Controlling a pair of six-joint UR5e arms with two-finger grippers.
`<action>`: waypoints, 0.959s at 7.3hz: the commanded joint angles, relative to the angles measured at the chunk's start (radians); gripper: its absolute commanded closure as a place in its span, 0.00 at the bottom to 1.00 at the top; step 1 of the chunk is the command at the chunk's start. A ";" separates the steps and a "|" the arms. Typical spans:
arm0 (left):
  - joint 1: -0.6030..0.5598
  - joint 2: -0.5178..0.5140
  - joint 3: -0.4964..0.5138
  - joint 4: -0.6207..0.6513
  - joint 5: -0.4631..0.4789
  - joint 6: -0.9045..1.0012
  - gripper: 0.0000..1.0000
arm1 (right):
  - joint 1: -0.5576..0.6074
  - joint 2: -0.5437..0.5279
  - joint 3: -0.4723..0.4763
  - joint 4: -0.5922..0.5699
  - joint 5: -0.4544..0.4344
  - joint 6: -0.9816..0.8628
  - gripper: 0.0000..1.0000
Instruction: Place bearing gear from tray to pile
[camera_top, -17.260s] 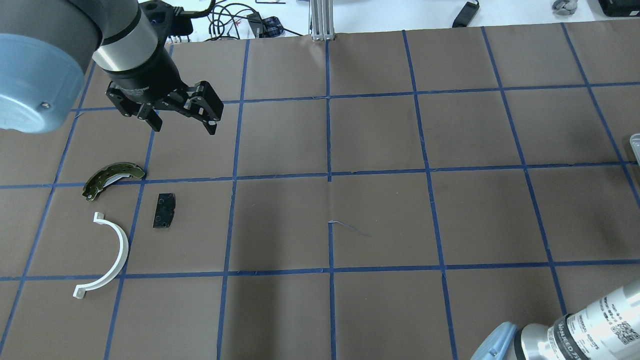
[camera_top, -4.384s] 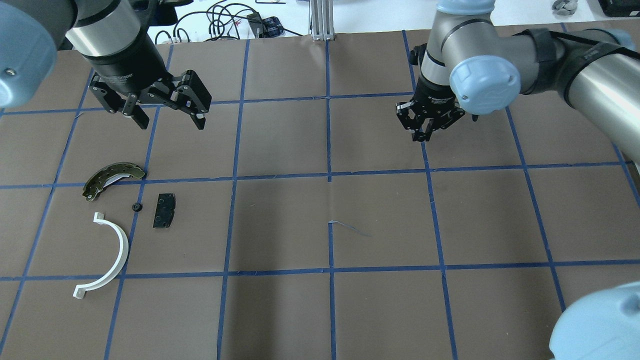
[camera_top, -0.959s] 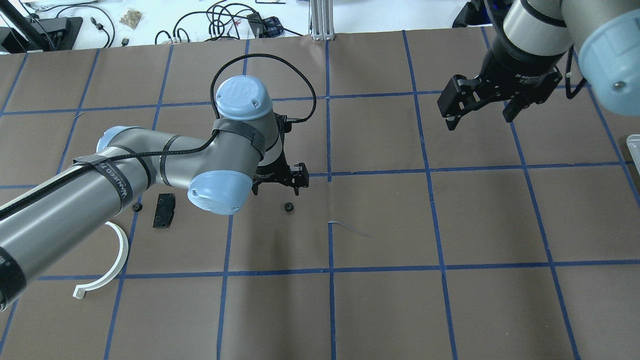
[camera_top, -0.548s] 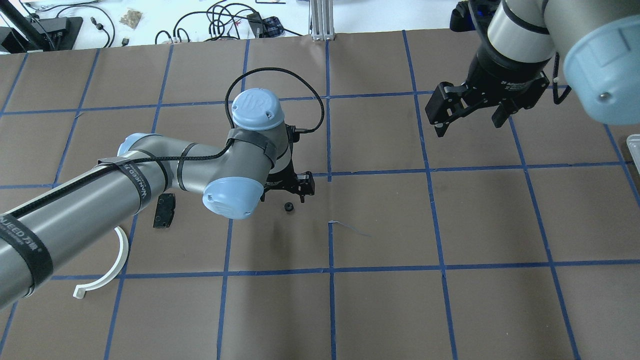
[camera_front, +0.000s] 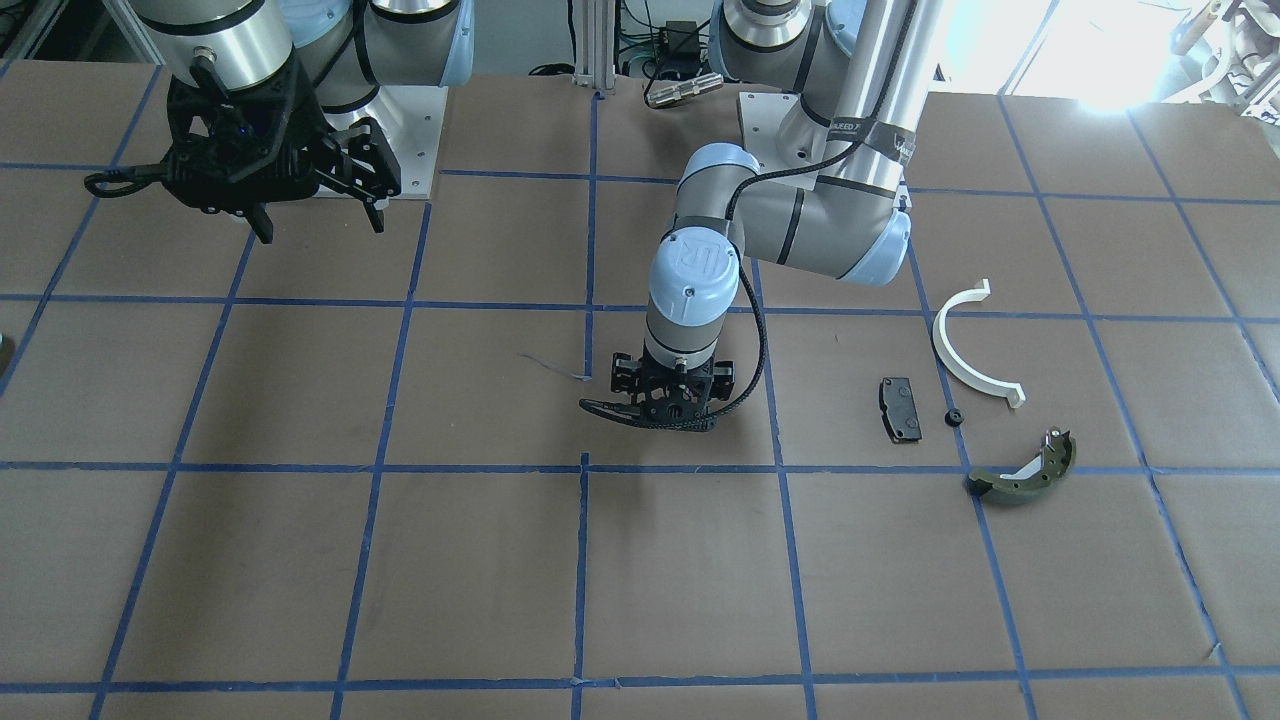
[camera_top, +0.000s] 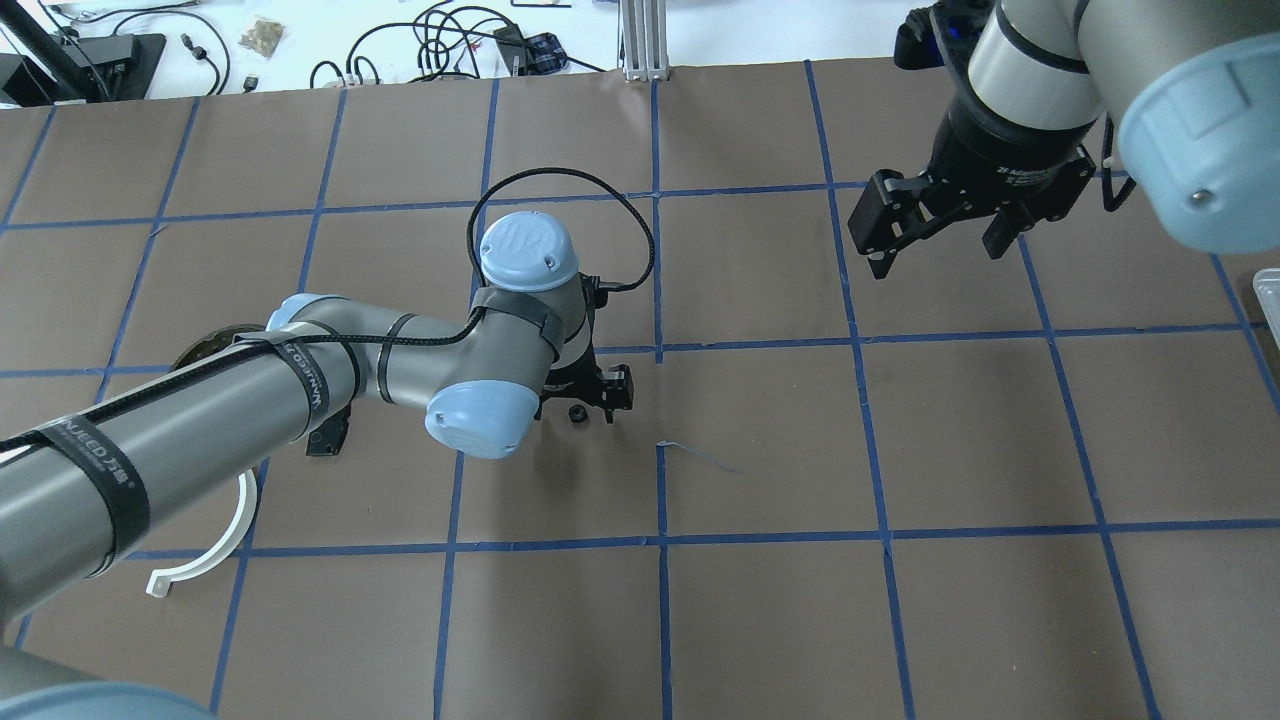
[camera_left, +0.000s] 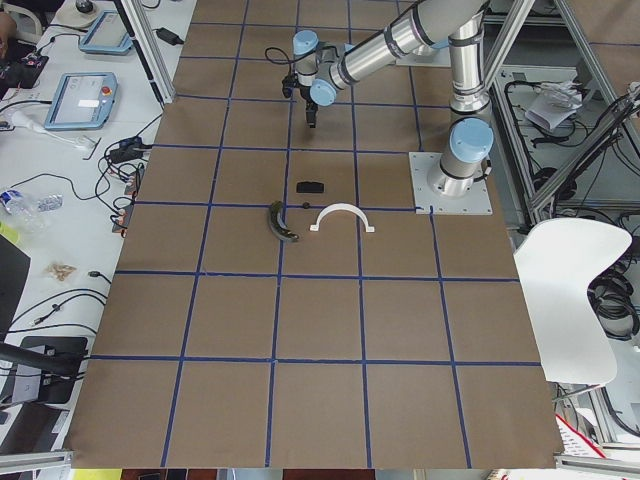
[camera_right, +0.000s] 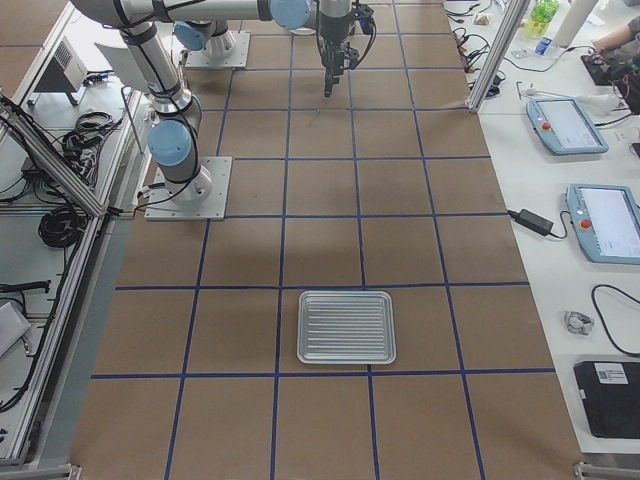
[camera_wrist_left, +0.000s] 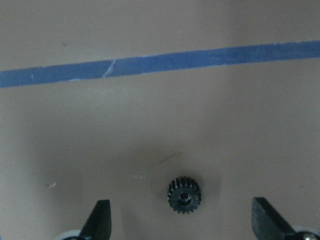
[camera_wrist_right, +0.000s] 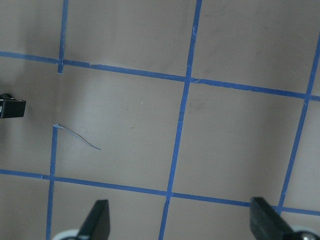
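A small black bearing gear (camera_wrist_left: 184, 195) lies flat on the brown table, mid-table (camera_top: 577, 412). My left gripper (camera_top: 586, 402) is low over it and open, and the gear sits between its fingers (camera_wrist_left: 101, 219) without touching them. The pile lies to the left: a white half-ring (camera_front: 968, 352), a black pad (camera_front: 901, 408), an olive brake shoe (camera_front: 1024, 474) and a second small gear (camera_front: 954, 417). My left arm partly hides the pile in the overhead view. My right gripper (camera_top: 935, 250) is open and empty, raised over the far right.
A ribbed metal tray (camera_right: 347, 327) lies at the table's right end and looks empty; only its edge (camera_top: 1268, 295) shows overhead. Blue tape lines grid the table. Cables and devices lie beyond the far edge.
My left gripper has moved right and down until the mid-table gear sits between its open fingers. My right gripper has moved up and far to the left and is now open.
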 joint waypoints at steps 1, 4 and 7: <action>0.000 -0.001 0.000 0.024 0.000 0.009 0.68 | -0.002 0.002 -0.006 -0.020 0.003 0.001 0.00; 0.000 -0.004 0.001 0.026 0.000 0.005 0.96 | -0.002 0.004 -0.006 -0.092 0.004 0.001 0.00; 0.014 0.037 0.026 0.015 -0.003 0.012 0.96 | -0.002 0.004 -0.001 -0.092 0.007 0.001 0.00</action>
